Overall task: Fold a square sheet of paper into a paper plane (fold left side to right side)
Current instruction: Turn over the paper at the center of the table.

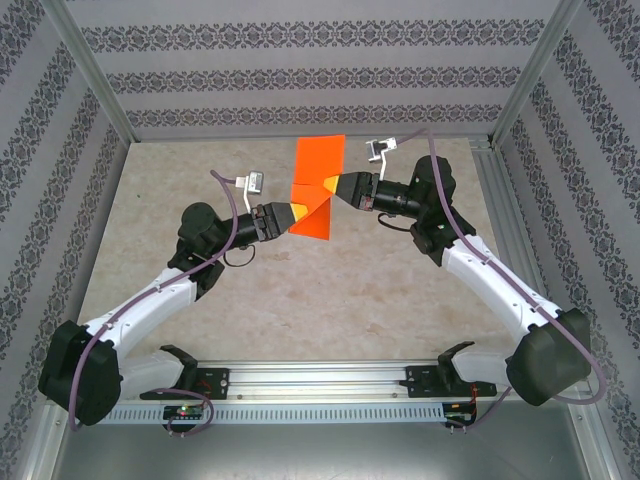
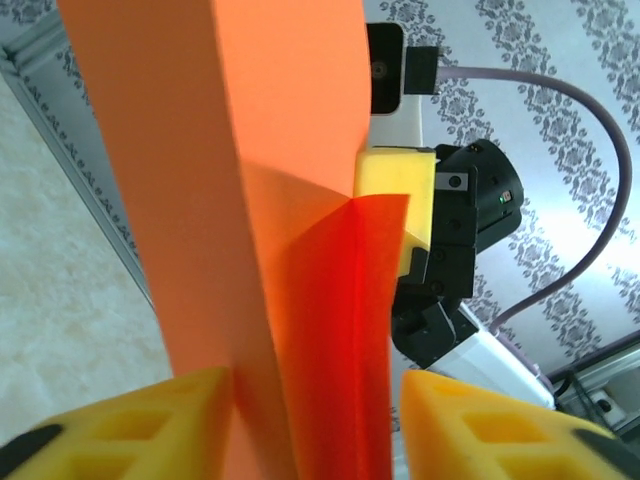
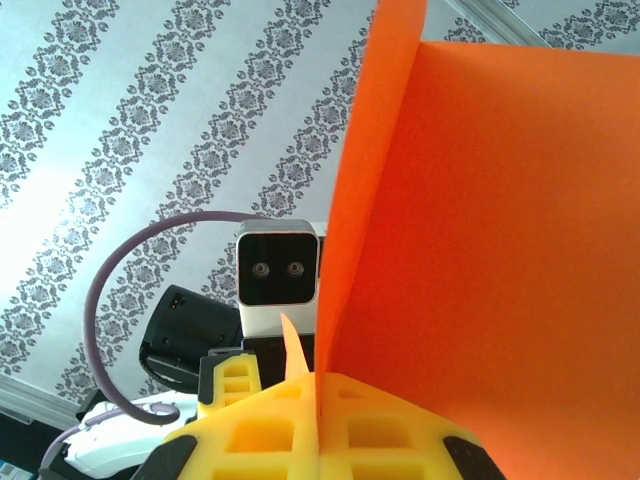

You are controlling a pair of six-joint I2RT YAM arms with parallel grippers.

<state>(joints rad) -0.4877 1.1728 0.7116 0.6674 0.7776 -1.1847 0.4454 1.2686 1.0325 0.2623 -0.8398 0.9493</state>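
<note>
The square sheet of paper (image 1: 319, 160) is bright orange, partly folded, and hangs in the air above the middle of the table. My right gripper (image 1: 335, 187) is shut on its right edge; in the right wrist view the sheet (image 3: 500, 250) rises from between the pressed-together yellow jaws (image 3: 320, 385). My left gripper (image 1: 298, 214) is at the sheet's lower left. In the left wrist view its yellow fingers (image 2: 150, 420) stand apart with folded layers of paper (image 2: 250, 150) between them. The left finger touches the paper, and a gap remains at the right one.
The beige table (image 1: 300, 310) lies below the paper. Patterned walls and metal frame posts (image 1: 95, 80) enclose it on three sides. A metal rail (image 1: 320, 385) carrying the arm bases runs along the near edge.
</note>
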